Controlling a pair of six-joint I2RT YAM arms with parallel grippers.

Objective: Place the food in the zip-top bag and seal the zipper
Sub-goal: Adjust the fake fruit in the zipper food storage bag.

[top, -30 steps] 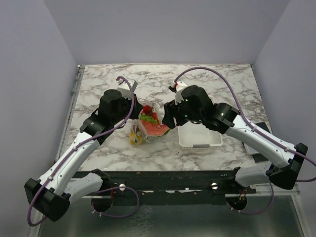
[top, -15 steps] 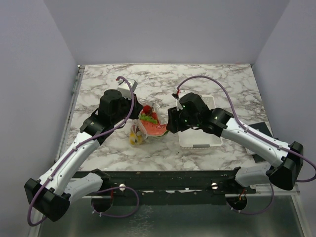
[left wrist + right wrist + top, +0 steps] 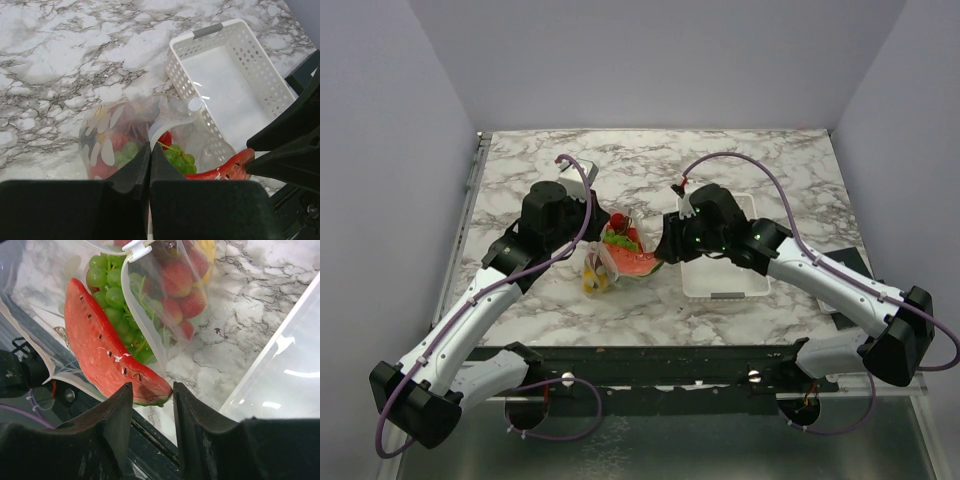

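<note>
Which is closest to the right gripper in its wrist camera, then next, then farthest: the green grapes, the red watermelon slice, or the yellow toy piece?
1. Red watermelon slice: its tip sits between the fingers of the right gripper, at the bottom.
2. Bunch of green grapes: in the middle, in the clear dotted plastic bag.
3. Yellow toy piece: at the top edge.

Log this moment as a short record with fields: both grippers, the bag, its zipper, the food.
left gripper: shut, pinching the mouth edge of the zip-top bag
right gripper: jaws on either side of the tip of the watermelon slice; firm grip not clear
slice position: in the bag's mouth, tip sticking out
inside bag: green grapes, strawberries
zipper: unsealed, mouth open
basket: white, beside the bag on the right arm's side
</note>
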